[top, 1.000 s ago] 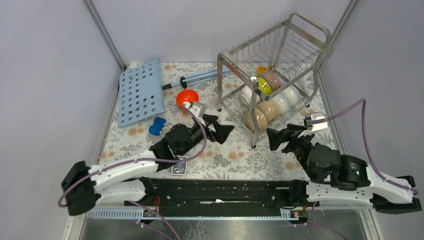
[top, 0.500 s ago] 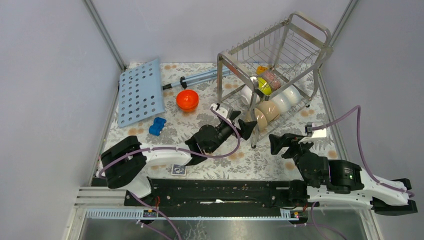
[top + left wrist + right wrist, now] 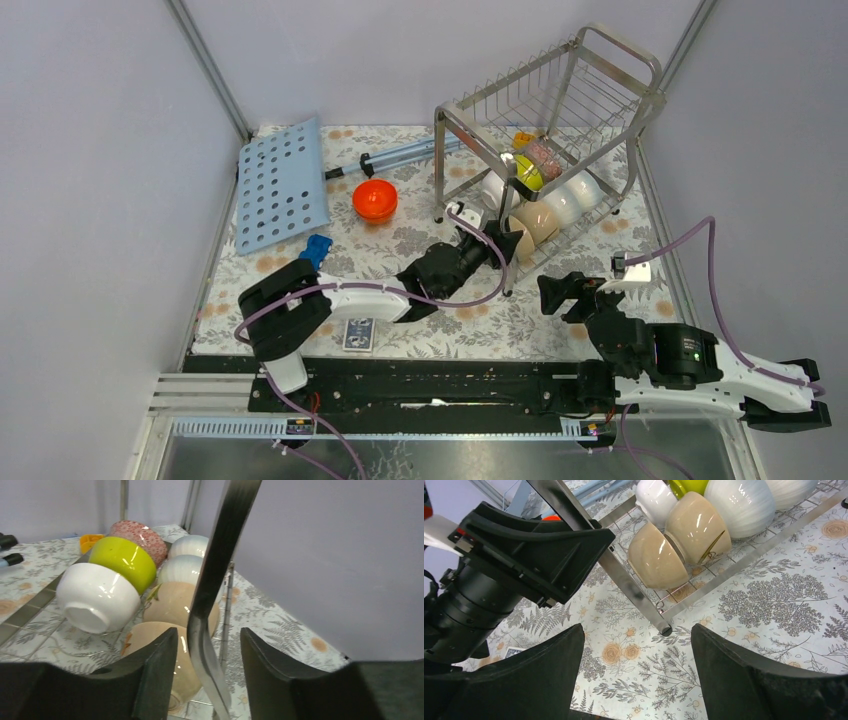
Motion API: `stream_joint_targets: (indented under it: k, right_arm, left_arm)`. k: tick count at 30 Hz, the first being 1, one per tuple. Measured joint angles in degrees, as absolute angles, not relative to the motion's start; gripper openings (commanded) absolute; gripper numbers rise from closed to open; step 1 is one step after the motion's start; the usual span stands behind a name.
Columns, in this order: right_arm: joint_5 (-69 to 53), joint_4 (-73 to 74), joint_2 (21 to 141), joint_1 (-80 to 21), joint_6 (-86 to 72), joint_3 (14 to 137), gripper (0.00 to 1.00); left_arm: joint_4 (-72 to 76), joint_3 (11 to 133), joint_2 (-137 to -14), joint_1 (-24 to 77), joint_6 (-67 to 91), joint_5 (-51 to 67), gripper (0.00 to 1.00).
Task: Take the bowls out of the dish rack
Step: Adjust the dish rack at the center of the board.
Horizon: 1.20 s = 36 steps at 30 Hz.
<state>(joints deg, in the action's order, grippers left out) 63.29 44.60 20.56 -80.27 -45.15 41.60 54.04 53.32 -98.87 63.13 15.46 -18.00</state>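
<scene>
Overhead view: the shiny two-tier stainless-steel wire dish rack (image 3: 556,100) stands at the far right of the floral-cloth worktop (image 3: 430,315), with bowls on edge in its lower tier. A glossy orange bowl (image 3: 375,199) sits on the cloth left of the rack, near a flat light-blue perforated board (image 3: 282,185). The left tool (image 3: 505,240) is at the rack's near front corner. The right tool (image 3: 562,290) hangs over the cloth in front of the rack, apart from it. Left wrist view resolves what overhead cannot: the left tool (image 3: 207,672) is moderately wide, its matte black fingers (image 3: 155,680) straddling a flat polished steel post (image 3: 220,555) with a sliver of gap each side, gripping nothing. Behind them are the nearest glazed tan bowl (image 3: 145,635), a second tan bowl (image 3: 170,602), a smooth white bowl (image 3: 97,597), a lime-green bowl (image 3: 122,560), a red-speckled bowl (image 3: 140,535) and a ribbed white bowl (image 3: 182,567). Right wrist view: the right tool (image 3: 639,680) is spread wide and empty. Here too the post's foot can be seen resting on the cloth, with a thin wire grid under the tan bowls.
</scene>
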Motion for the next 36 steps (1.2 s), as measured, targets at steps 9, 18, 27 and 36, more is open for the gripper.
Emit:
stream_joint_targets:
  k: [9,18,27,36]
  right_arm:
    - [62.9,45.0,20.6,-80.3,-47.0,41.6,0.84]
    - [62.9,44.2,22.6,-80.3,-44.9,42.3,0.85]
    - [64.8,42.6,24.3,-80.3,-41.5,42.7,0.86]
    - [68.3,39.6,25.4,-80.2,-33.4,43.9,0.90]
  left_arm:
    - [53.7,54.3,-100.6,63.4,16.3,-20.9,0.06]
    - [55.3,52.9,-100.4,63.1,23.1,-20.0,0.00]
    - [53.2,46.8,-93.8,60.2,24.8,-16.6,0.00]
    - [47.5,45.2,-89.4,54.9,26.7,-9.8,0.00]
